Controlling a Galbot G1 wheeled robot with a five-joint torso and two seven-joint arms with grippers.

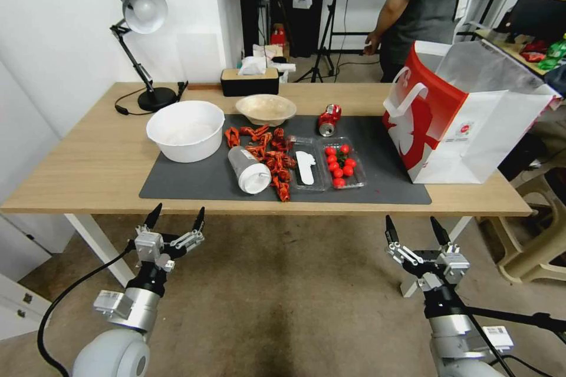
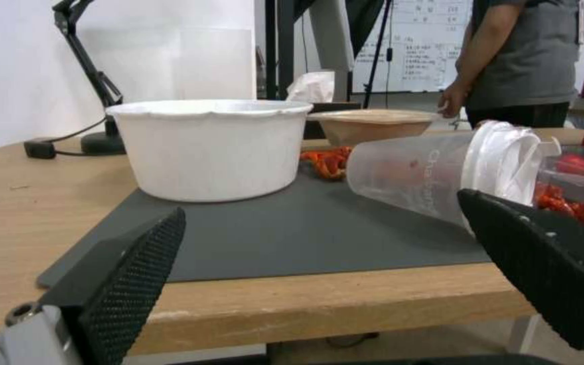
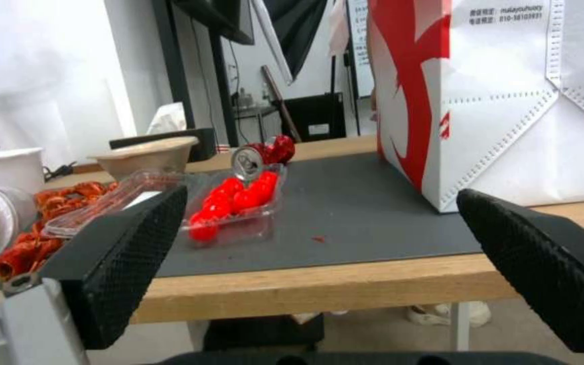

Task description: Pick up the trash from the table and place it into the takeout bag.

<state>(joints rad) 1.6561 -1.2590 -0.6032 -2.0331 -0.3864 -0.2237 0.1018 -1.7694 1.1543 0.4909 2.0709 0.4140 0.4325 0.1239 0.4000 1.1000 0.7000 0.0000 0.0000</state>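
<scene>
The trash lies on the dark mat (image 1: 377,171) of the table (image 1: 88,159). A clear white-lidded plastic cup (image 1: 249,169) (image 2: 434,172) lies on its side. A shallow beige bowl (image 1: 266,109) (image 2: 373,126) (image 3: 147,156) and a red soda can (image 1: 329,119) (image 3: 258,154), also on its side, sit farther back. The red-and-white takeout bag (image 1: 466,112) (image 3: 508,101) stands open at the table's right end. My left gripper (image 1: 178,210) (image 2: 320,205) hangs open in front of the front edge, facing the cup. My right gripper (image 1: 412,221) (image 3: 322,195) hangs open before the bag's near corner.
A big white bowl (image 1: 184,129) (image 2: 211,147) stands left on the mat. Red shell scraps (image 1: 271,156) and a clear tray of tomatoes (image 1: 342,166) (image 3: 238,200) fill the middle. A desk lamp (image 1: 141,41) and tissue box (image 1: 249,79) stand at the back. A person stands behind the table.
</scene>
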